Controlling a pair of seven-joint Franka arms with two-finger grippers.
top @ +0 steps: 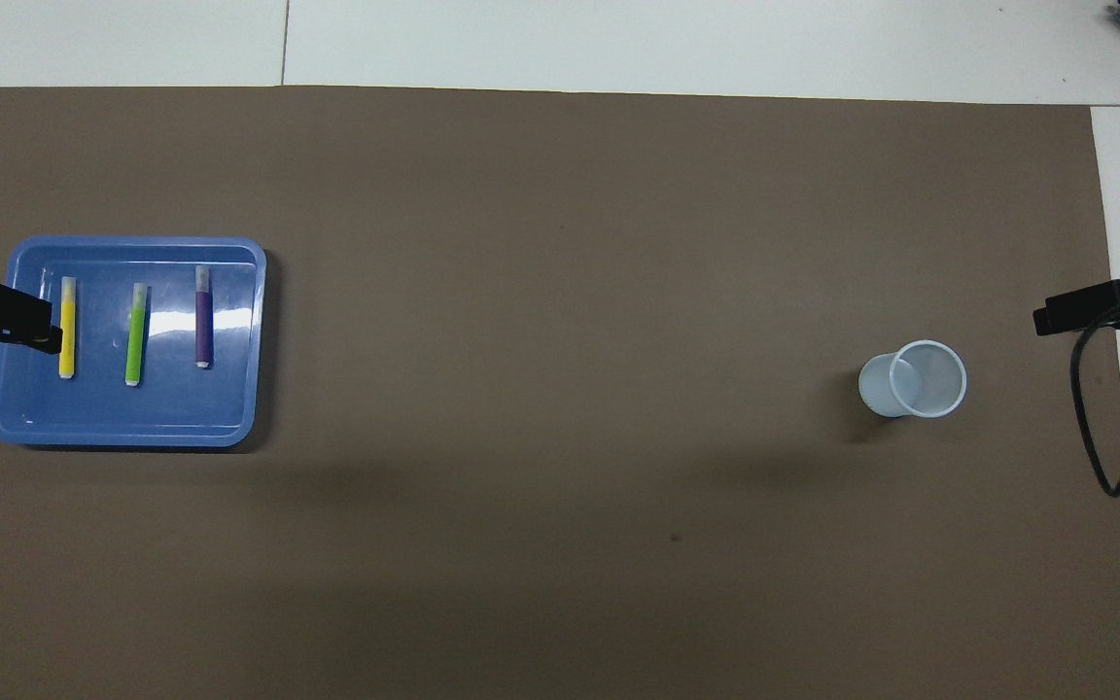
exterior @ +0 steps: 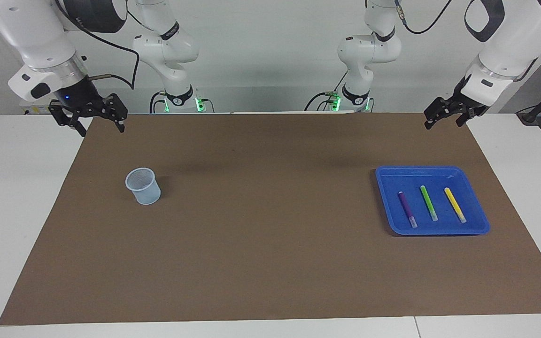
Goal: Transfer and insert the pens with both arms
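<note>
Facing view first: left gripper (exterior: 444, 115) hangs over the mat's (exterior: 270, 263) corner nearest the robots, fingers apart and holding nothing, and the blue tray (exterior: 388, 174) lies farther out from those fingers, well apart from them. Three pens rest side by side in the tray, none touching: purple (exterior: 406, 209), green (exterior: 428, 203), yellow (exterior: 455, 204), pale caps pointing away from the robots. Right gripper (exterior: 89, 115) waits over the mat's other near corner, fingers (exterior: 121, 123) spread, empty. The cup (exterior: 143, 186) stands upright, farther out from them and well clear. No writing can be read on tray, cup or pens. Between cup and tray the mat runs wide open, with white bench (exterior: 12, 211) bordering it at both ends.
</note>
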